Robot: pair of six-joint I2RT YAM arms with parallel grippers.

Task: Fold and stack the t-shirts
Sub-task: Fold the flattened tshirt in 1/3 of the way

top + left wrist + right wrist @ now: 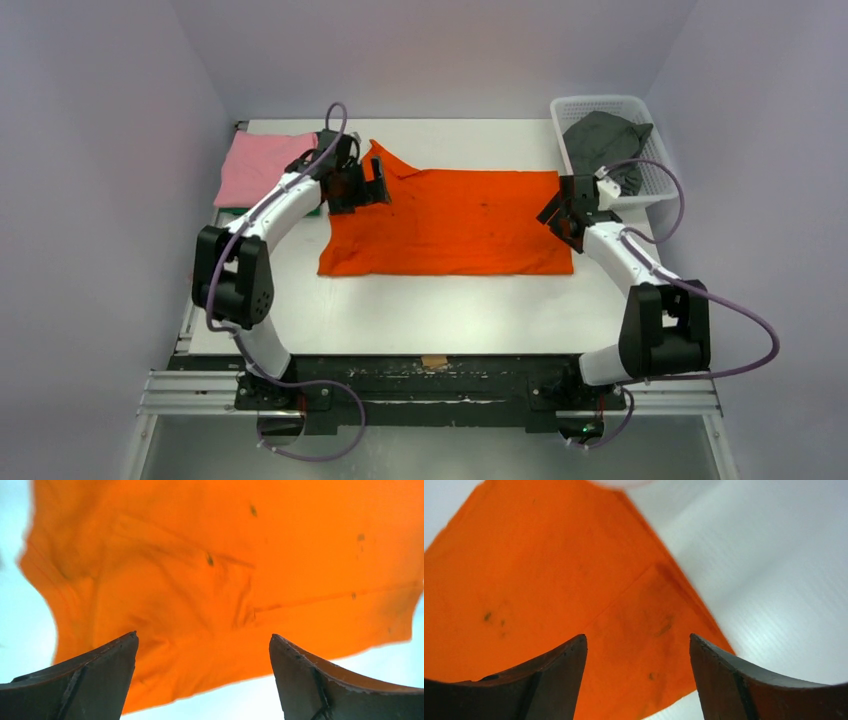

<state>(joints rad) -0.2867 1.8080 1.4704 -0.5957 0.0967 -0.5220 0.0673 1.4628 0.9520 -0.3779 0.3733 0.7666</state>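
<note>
Item: orange t-shirt [450, 225], spread flat on the white tabletop [400, 310], between the two sets of jaws. Long axis: side to side, running from the left jaws to the right jaws. Orientation: sleeve and collar end at the left jaws, one sleeve peaking away from the arms; straight hem edge at the right jaws. Left jaws, on the left arm [285, 200]: apart, holding nothing, rumpled shoulder cloth [225, 580] directly ahead of and between them. Right jaws, on the right arm [615, 250]: apart, holding nothing, a hem corner [549, 580] lying just under them, with bare tabletop [774, 580] to their outer side. Each arm is about equally near its own end; neither touches the cloth. Judgement: the next fold wants both ends pinched together and carried across the long axis. Other stock: pink t-shirt [258, 168], folded, outboard of the left jaws, over a sliver of green t-shirt [230, 209]; dark grey t-shirt [600, 140], crumpled in the mesh basket [600, 103] beyond the right jaws.
</note>
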